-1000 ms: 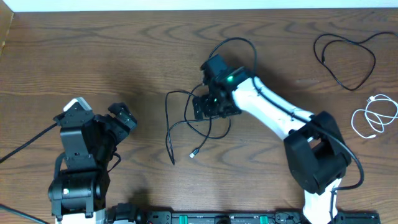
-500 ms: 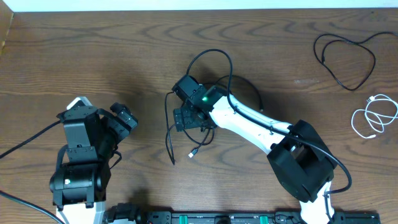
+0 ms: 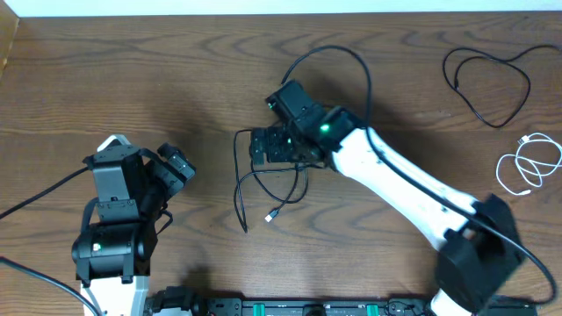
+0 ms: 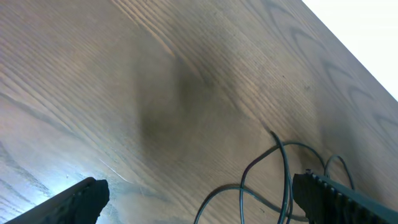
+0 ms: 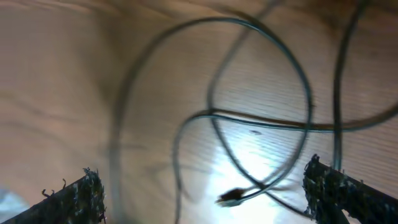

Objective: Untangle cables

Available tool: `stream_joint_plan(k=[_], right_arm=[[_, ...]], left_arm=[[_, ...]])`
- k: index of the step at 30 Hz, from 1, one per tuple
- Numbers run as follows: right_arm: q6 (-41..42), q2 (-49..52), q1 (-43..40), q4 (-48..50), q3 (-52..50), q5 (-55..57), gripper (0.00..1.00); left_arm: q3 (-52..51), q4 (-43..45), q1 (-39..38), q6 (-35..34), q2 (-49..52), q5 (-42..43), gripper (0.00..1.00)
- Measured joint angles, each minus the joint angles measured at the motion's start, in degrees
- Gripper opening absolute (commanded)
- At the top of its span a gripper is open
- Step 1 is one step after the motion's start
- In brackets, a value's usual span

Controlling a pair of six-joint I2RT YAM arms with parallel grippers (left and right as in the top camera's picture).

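Observation:
A long black cable [image 3: 236,180] lies in loose crossing loops at the table's middle, its small plug [image 3: 274,216] pointing toward the front. My right gripper [image 3: 274,147] hovers open over the top of that tangle. In the right wrist view the loops [image 5: 273,124] and the plug [image 5: 230,198] lie between the spread fingers of the right gripper [image 5: 204,180], untouched. My left gripper [image 3: 176,163] stands open to the left of the tangle. Between the spread fingers of the left gripper [image 4: 199,186] the left wrist view shows strands of the black cable [image 4: 283,180]. A second black cable [image 3: 460,85] and a white cable [image 3: 503,172] lie apart at the far right.
The right arm's own thick black wire [image 3: 338,51] arcs above its wrist. The arm [image 3: 413,189] stretches diagonally from the front right corner. A black rail [image 3: 290,307] runs along the front edge. The table's back edge [image 3: 281,12] is a pale strip.
My right gripper swung left toward the front over the tangle, then back a little to the right and farther away. The left arm turned only slightly. The tangle's loops have shifted a little; the other cables have not moved.

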Motion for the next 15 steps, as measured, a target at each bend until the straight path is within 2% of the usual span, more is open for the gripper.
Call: stream_joint_plan(k=[9,15], right_arm=[[-1.38,3.26,4.57,1.42,0.07,0.02,0.99],[-1.55,4.22,9.38,0.96,0.04,7.39,0.99]], left_arm=[[0.0,0.0,0.0,0.0,1.4,-0.02,1.0],[0.0,0.0,0.0,0.0,2.36,0.0,1.0]])
